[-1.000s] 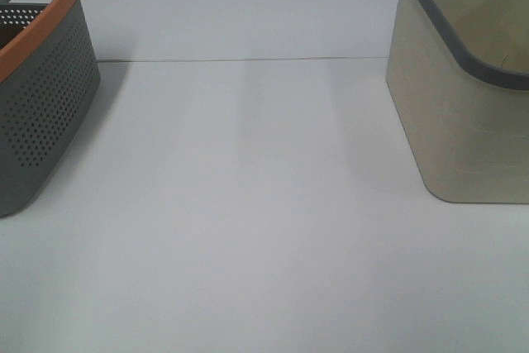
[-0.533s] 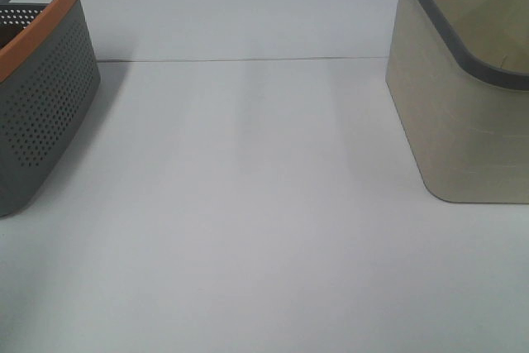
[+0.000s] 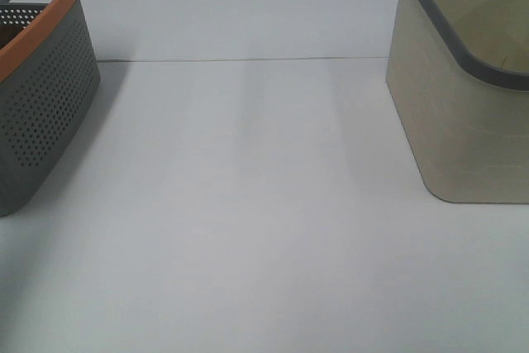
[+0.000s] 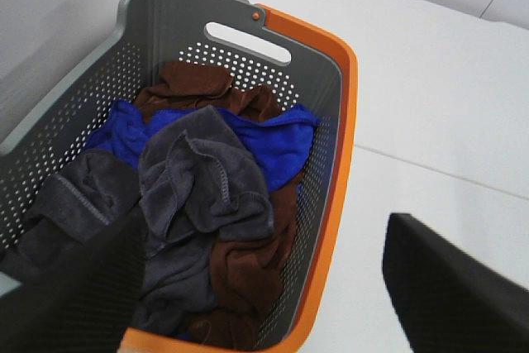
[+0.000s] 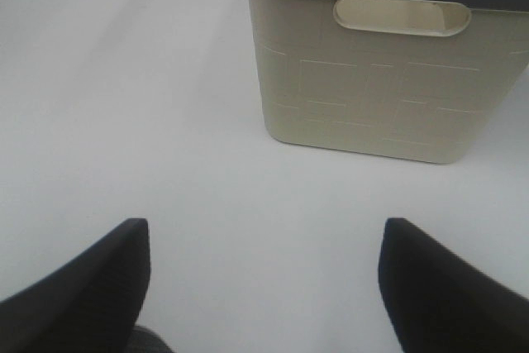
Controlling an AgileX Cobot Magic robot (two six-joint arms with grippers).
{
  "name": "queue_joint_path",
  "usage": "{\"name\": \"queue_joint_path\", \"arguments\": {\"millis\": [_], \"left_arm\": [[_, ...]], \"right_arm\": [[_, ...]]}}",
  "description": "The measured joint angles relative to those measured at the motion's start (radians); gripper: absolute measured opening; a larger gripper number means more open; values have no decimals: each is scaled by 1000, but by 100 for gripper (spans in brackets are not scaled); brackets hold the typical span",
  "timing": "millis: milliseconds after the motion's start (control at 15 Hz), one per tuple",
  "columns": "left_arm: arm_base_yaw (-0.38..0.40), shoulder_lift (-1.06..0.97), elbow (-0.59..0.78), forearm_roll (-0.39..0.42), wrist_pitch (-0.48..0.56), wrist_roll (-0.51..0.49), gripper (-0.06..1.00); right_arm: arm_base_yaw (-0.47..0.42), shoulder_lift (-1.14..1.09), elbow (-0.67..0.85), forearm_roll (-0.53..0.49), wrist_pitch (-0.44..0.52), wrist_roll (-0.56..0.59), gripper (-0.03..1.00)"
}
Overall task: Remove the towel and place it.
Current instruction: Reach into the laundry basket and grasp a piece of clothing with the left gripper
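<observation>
Dark charcoal-purple terry towel (image 4: 198,179) crumpled atop brown cloth (image 4: 240,266) and blue cloth (image 4: 277,155) in perforated grey orange-rimmed plastic basket (image 4: 157,22), left jaws and right jaws (2 pairs) spread apart, empty.

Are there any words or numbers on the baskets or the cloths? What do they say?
There are none to read.
The grey basket shows only holes and a handle slot.
The beige basket shows only raised squares.
The towel, blue cloth and brown cloth show no tag or label.
</observation>
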Motion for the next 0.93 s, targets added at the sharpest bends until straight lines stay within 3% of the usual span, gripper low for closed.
{"name": "queue_joint_path", "arguments": {"millis": [333, 400, 467, 667, 933], "left_arm": [[3, 227, -165, 47, -41, -156, 75], [3, 279, -217, 63, -22, -211, 75], [3, 380, -311, 103, 40, -330, 75], [3, 528, -422, 187, 183, -469, 75], [3, 625, -452, 210, 215, -692, 75]], "right_arm": [[0, 0, 0, 0, 0, 0, 76], [0, 0, 0, 0, 0, 0, 76], [0, 0, 0, 0, 0, 0, 76], [0, 0, 0, 0, 0, 0, 76], [0, 0, 0, 0, 0, 0, 76]]}}
